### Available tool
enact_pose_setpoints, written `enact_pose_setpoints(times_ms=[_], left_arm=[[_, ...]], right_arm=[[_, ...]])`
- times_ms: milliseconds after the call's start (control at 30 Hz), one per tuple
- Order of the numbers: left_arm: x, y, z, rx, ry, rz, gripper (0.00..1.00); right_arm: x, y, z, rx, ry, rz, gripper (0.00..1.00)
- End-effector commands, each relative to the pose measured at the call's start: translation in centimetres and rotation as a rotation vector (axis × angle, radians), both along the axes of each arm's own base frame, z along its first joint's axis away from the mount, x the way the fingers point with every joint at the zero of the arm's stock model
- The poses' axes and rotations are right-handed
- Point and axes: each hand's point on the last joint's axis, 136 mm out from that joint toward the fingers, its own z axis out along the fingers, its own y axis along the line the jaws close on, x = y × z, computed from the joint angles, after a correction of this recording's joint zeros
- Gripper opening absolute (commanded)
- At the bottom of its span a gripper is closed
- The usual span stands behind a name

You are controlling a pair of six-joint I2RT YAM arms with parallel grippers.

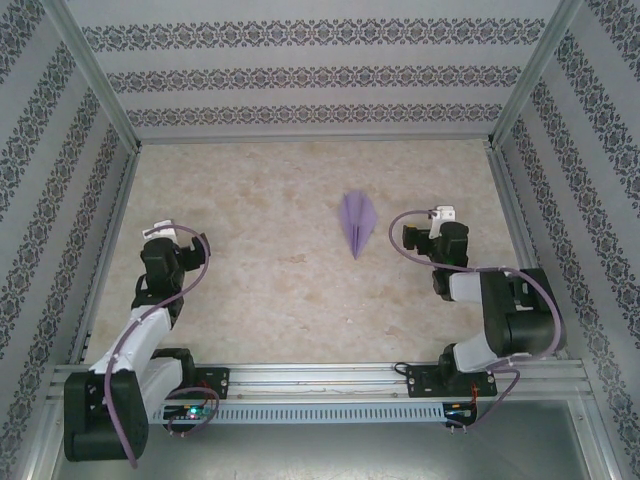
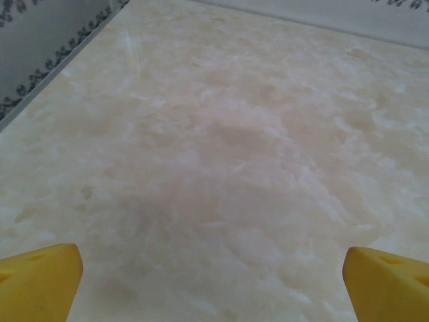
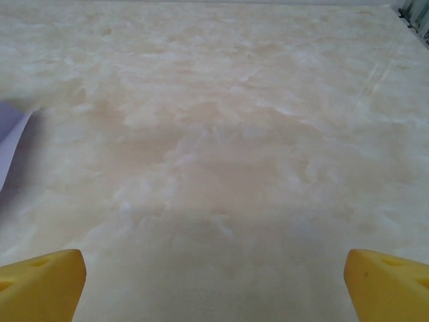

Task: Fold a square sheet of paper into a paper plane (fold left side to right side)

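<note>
On the marbled table (image 1: 250, 290), right of centre, the paper plane (image 1: 358, 224) lies as a slim lavender dart with its nose pointing toward the arm bases. It sits a little to the left of your right gripper (image 3: 214, 288), and a pale corner of it shows at the left edge of the right wrist view. Both tools hold nothing. The right gripper's yellow fingers (image 3: 41, 280) stand wide apart, and the left gripper (image 2: 214, 288) is just as wide open, well apart from the paper. Expect the plane to be nearly weightless, limp, and quick to slide or crumple under a push. I judge the central crease the best hold, since the stacked layers are stiffest there. Close on it gently.
</note>
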Motion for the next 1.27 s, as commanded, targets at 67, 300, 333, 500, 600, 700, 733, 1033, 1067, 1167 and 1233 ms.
enact_pose_setpoints(times_ms=[67, 300, 333, 500, 600, 700, 733, 1033, 1067, 1167, 1233], left_arm=[[2.8, -1.3, 1.4, 0.035, -0.15, -0.122, 0.99], [5.2, -2.7, 0.5, 0.027, -0.203, -0.22, 1.0], [5.5, -2.8, 0.6, 0.026, -0.215, -0.225, 1.0], [6.8, -3.4, -1.2, 0.017, -0.216, -0.271, 1.0], [6.9, -3.9, -1.5, 0.028, -0.219, -0.297, 1.0], [7.5, -4.0, -2.4, 0.027, -0.2, -0.306, 0.99], [7.7, -4.4, -2.4, 0.026, -0.195, -0.326, 0.99], [8.1, -4.7, -2.8, 0.048, -0.143, -0.324, 0.99], [8.1, -4.7, -2.8, 0.049, -0.146, -0.325, 0.99], [8.0, -4.7, -2.7, 0.048, -0.155, -0.325, 0.99], [8.0, -4.7, -2.8, 0.048, -0.149, -0.326, 0.99]], right_arm=[[1.6, 0.4, 3.5, 0.045, -0.151, 0.052, 0.98], [1.6, 0.0, 3.4, 0.048, -0.15, 0.031, 0.98], [1.6, 0.0, 3.4, 0.045, -0.15, 0.031, 0.98], [1.6, 0.1, 3.4, 0.038, -0.15, 0.028, 0.98], [1.6, 0.1, 3.4, 0.036, -0.15, 0.026, 0.98], [1.6, 0.1, 3.4, 0.034, -0.15, 0.027, 0.98], [1.6, 0.1, 3.4, 0.036, -0.15, 0.025, 0.98], [1.7, 0.1, 3.4, 0.034, -0.15, 0.027, 0.98], [1.6, 0.0, 3.4, 0.03, -0.149, 0.02, 0.98], [1.7, -0.2, 3.4, 0.026, -0.149, 0.004, 0.98], [1.6, -0.2, 3.4, 0.025, -0.149, 0.003, 0.98]])
